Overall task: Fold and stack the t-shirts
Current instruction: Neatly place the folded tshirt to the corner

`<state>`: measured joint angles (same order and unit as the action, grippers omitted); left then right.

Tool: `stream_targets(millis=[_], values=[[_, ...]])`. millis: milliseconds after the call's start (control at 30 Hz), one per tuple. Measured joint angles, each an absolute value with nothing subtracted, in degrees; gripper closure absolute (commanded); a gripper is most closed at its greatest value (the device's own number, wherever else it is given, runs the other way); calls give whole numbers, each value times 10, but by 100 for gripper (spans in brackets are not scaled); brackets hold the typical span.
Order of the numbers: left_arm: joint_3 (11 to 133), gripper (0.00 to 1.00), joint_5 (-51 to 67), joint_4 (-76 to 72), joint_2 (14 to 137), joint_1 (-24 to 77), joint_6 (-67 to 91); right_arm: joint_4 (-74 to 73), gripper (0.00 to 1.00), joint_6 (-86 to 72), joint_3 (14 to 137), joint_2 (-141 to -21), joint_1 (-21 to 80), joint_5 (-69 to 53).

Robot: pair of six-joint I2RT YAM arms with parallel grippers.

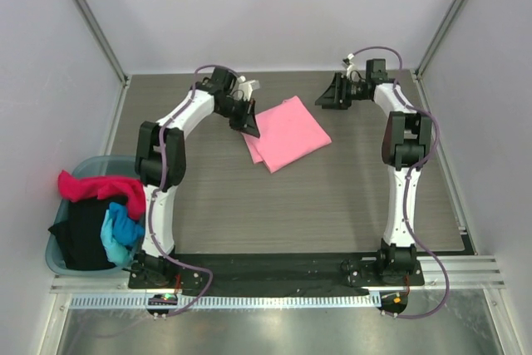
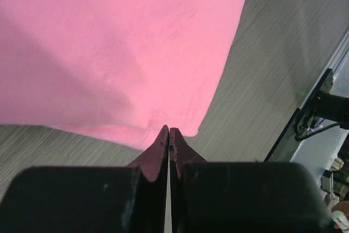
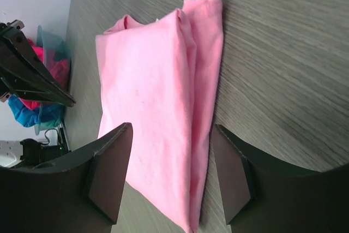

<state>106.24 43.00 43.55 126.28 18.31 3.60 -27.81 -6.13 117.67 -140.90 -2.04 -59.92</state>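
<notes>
A folded light pink t-shirt (image 1: 287,133) (image 2: 109,42) (image 3: 152,80) lies on the table at the back middle. My left gripper (image 1: 249,126) (image 2: 169,129) is at the shirt's left corner. Its jaws are pressed together just above the cloth's edge. My right gripper (image 1: 326,97) (image 3: 172,128) hovers open just beyond the shirt's right corner, apart from the cloth and holding nothing. A magenta t-shirt (image 1: 96,186), a black t-shirt (image 1: 83,234) and a bright blue t-shirt (image 1: 120,230) are heaped in the basket at the left.
The teal plastic basket (image 1: 51,255) stands off the table's left edge beside the left arm's base. White walls and metal posts enclose the grey table (image 1: 332,205) at the back and sides. A black strip and a rail run along the near edge.
</notes>
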Motion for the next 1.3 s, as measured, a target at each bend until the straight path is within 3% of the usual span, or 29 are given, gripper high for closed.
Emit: stream_targets(millis=[633, 800, 833, 967, 1067, 1300], values=[[1022, 100, 388, 450, 1261, 154, 15, -390, 38, 34, 1211, -1466, 1, -602], [1022, 100, 370, 451, 1261, 150, 11, -402, 45, 47, 1212, -1466, 15, -598], [1022, 100, 366, 451, 1261, 150, 9, -407, 47, 50, 1214, -1468, 18, -597], [1022, 100, 345, 453, 1260, 150, -5, -426, 89, 68, 1227, -1484, 32, -588], [1022, 100, 328, 458, 1259, 149, -16, -436, 99, 67, 1234, -1493, 34, -590], [1022, 100, 308, 463, 1253, 147, -30, -417, 99, 31, 1244, -1493, 13, -562]])
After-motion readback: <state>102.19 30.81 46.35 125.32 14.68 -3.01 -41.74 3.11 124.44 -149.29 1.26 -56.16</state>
